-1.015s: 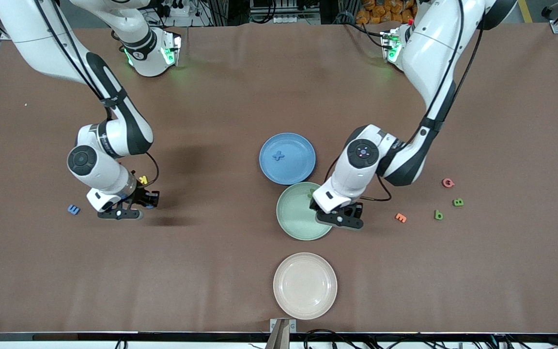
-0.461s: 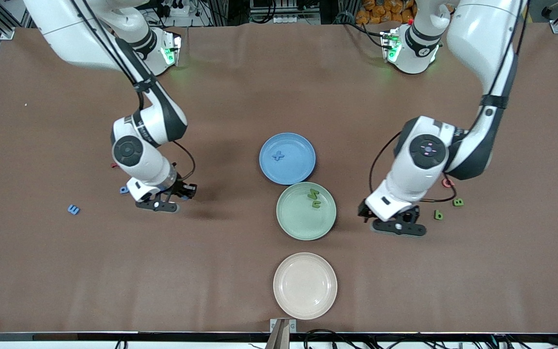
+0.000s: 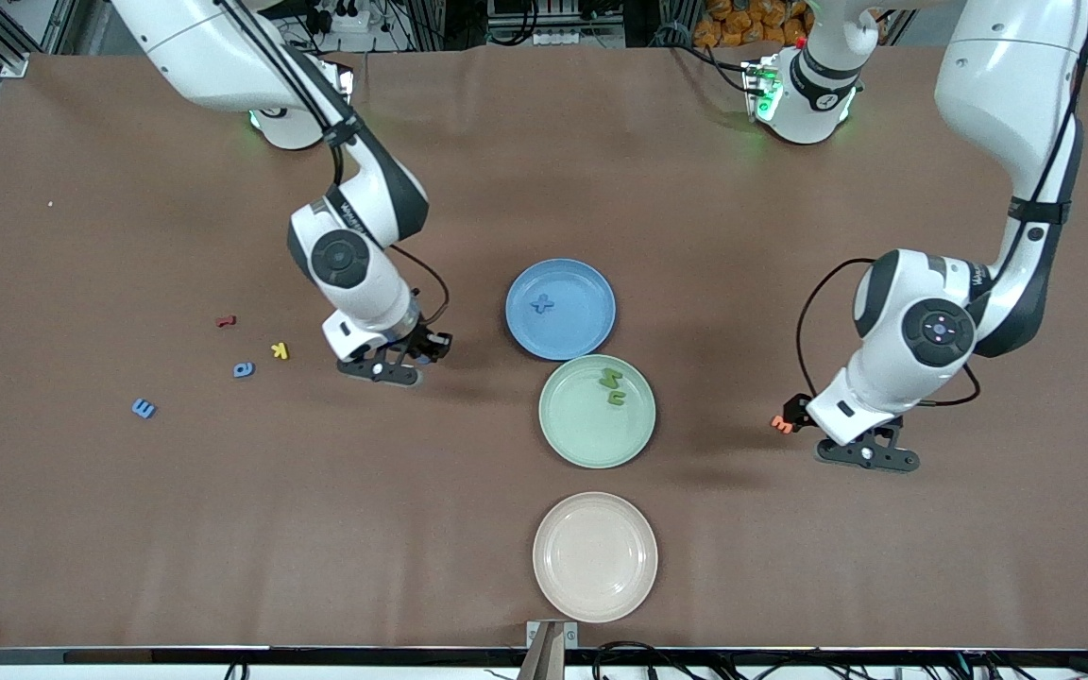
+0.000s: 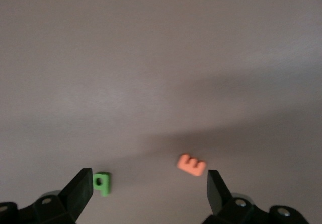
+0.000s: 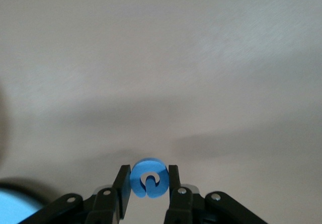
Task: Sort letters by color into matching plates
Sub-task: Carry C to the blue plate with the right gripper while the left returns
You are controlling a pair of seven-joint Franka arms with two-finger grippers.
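My right gripper (image 3: 412, 359) is shut on a round blue letter (image 5: 149, 178), held just above the cloth beside the blue plate (image 3: 591, 283), toward the right arm's end. A blue cross-shaped letter (image 3: 542, 304) lies in that plate. Two green letters (image 3: 614, 386) lie in the green plate (image 3: 572, 434). My left gripper (image 4: 149, 194) is open over the cloth toward the left arm's end. Below it, a green letter (image 4: 102, 183) sits by one finger and an orange letter (image 4: 191, 164) by the other. Two more blue letters (image 3: 243, 369) (image 3: 143, 408) lie toward the right arm's end.
A cream plate (image 3: 594, 557) sits nearest the front camera, in line with the green plate. A red letter (image 3: 226, 321) and a yellow letter (image 3: 280, 350) lie near the loose blue ones. The orange letter (image 3: 780, 424) shows beside the left gripper.
The right arm carried the blue letter from the loose letters toward the blue plate. The left arm swung away from the green plate to over the orange and green letters, uncovering two green letters.
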